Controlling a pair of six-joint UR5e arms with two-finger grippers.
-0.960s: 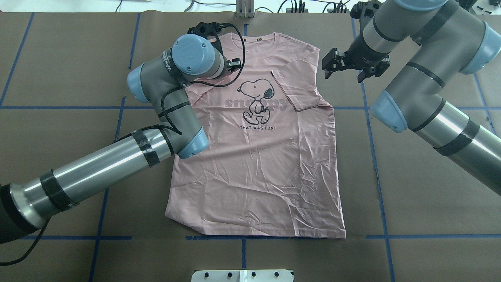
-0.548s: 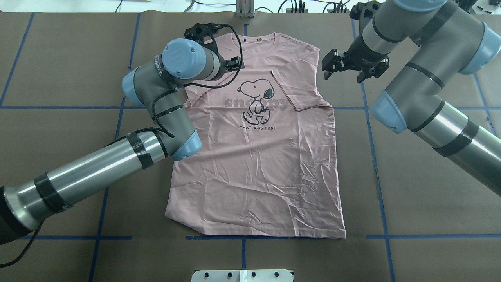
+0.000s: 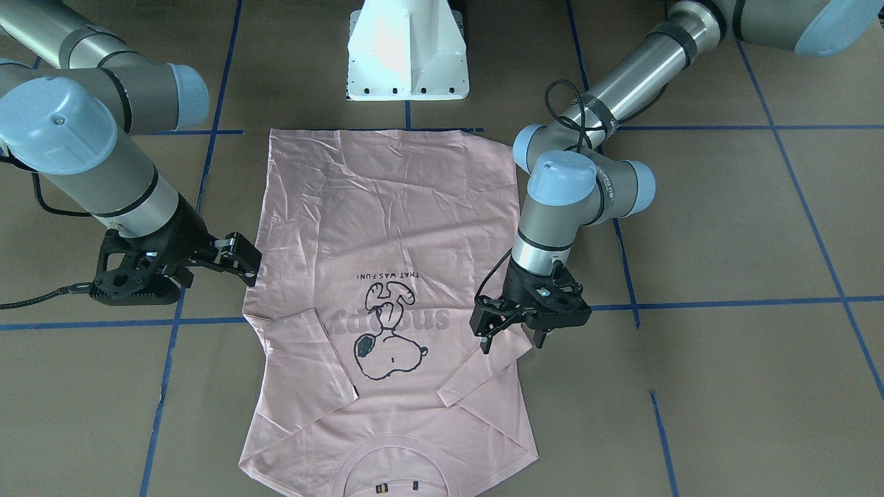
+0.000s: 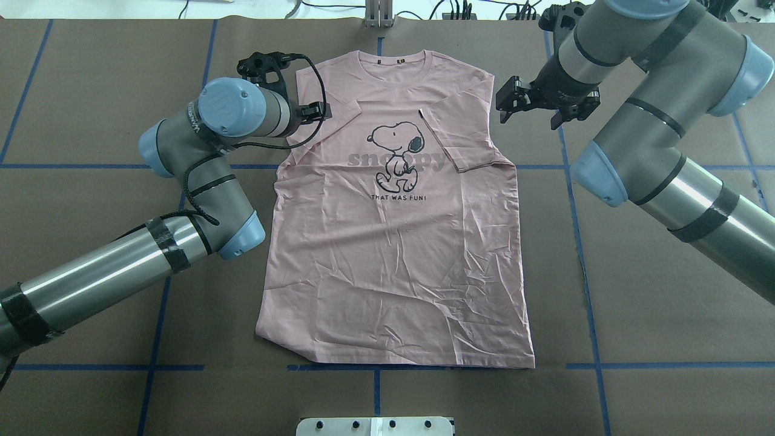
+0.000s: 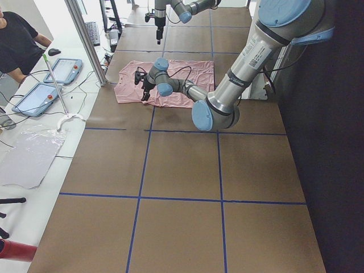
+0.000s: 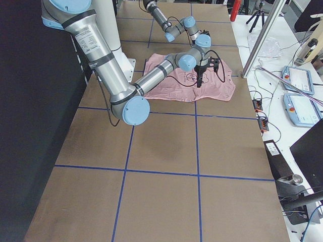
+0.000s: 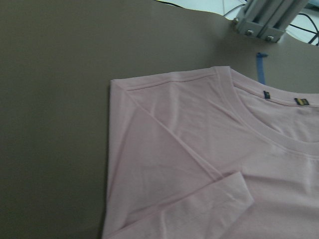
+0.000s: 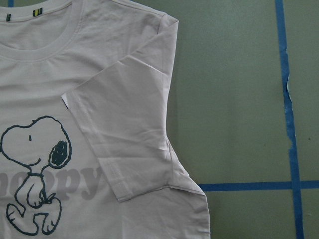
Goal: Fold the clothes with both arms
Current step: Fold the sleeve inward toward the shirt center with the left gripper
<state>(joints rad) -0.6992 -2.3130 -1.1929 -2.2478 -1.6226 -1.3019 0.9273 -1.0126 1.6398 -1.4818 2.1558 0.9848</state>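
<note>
The pale pink T-shirt (image 4: 393,254) lies flat on the brown table, dog print up, collar at the far edge. Both sleeves are folded inward onto the chest; the folded left sleeve (image 7: 189,199) and the folded right sleeve (image 8: 129,134) each fill a wrist view. My left gripper (image 4: 303,114) (image 3: 510,335) hovers open over the shirt's left shoulder edge, holding nothing. My right gripper (image 4: 530,115) (image 3: 217,273) hangs open just outside the shirt's right edge, one finger close to the fabric, also with nothing in it.
The white pedestal base (image 3: 407,48) stands at the near table edge behind the hem. A metal post (image 4: 378,15) and cables sit past the collar. Blue tape lines (image 4: 575,212) cross the table. A person (image 5: 17,40) and tablets (image 5: 65,71) are beyond the far side.
My left arm has swung left, off the shirt's chest to its left shoulder edge, uncovering the folded left sleeve. The right arm has barely moved. The shirt lies as before.
</note>
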